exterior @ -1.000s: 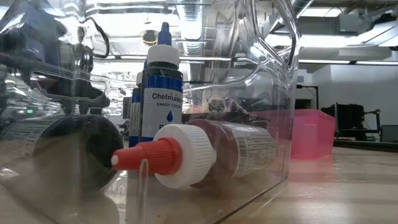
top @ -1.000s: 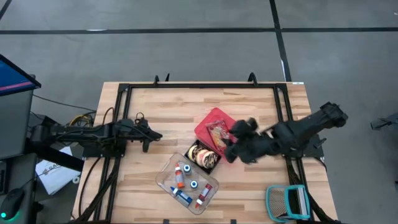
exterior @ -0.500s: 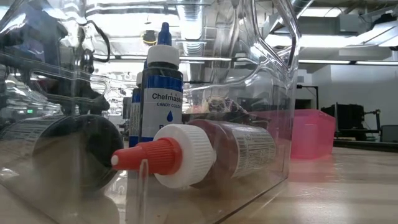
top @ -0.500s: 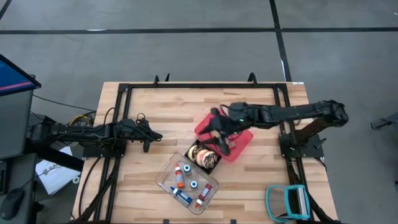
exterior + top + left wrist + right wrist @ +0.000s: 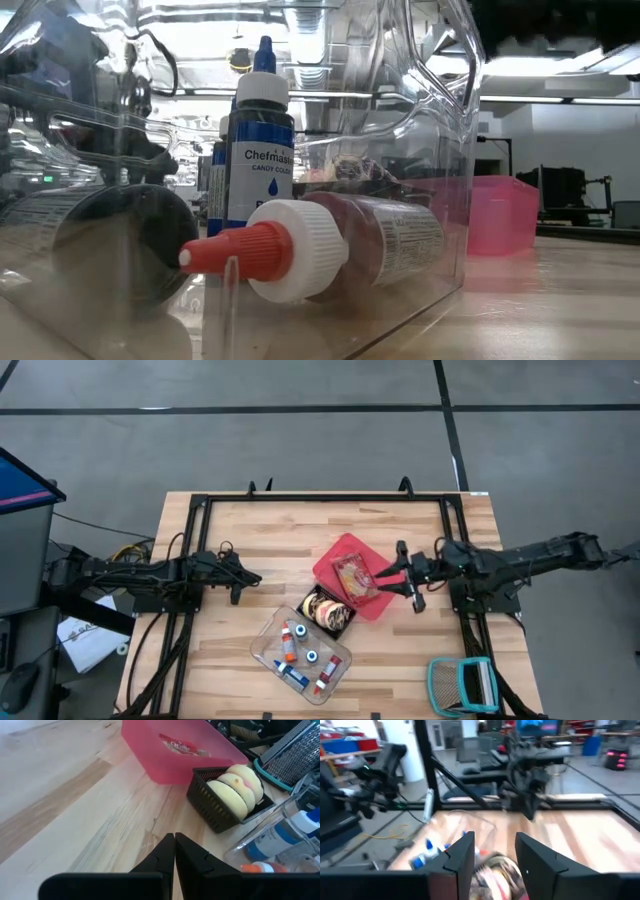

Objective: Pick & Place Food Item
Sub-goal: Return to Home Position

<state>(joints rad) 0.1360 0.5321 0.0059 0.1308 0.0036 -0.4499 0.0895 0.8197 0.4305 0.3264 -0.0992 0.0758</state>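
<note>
A red bin [image 5: 385, 600] sits mid-table, and a food packet [image 5: 352, 576] lies flat on its floor. My right gripper [image 5: 388, 580] hangs level at the bin's right side, pointing across it. In the right wrist view the right gripper [image 5: 495, 855] is open, with a black basket of buns below and beyond the fingers, untouched. My left gripper [image 5: 240, 580] waits shut over the table's left part; in its wrist view the left gripper [image 5: 174, 851] points toward the black basket [image 5: 210, 810] of pale round buns [image 5: 235, 790].
A clear bin [image 5: 303, 655] of small bottles stands near the front edge, filling the low view as the clear bin [image 5: 300, 250]. The black basket [image 5: 328, 610] sits between it and the red bin. A teal grater [image 5: 462, 685] lies at the front right corner.
My right arm reached out over the red bin, then drew back toward the table's right edge and tipped up until it points level. The packet has stayed in the bin.
</note>
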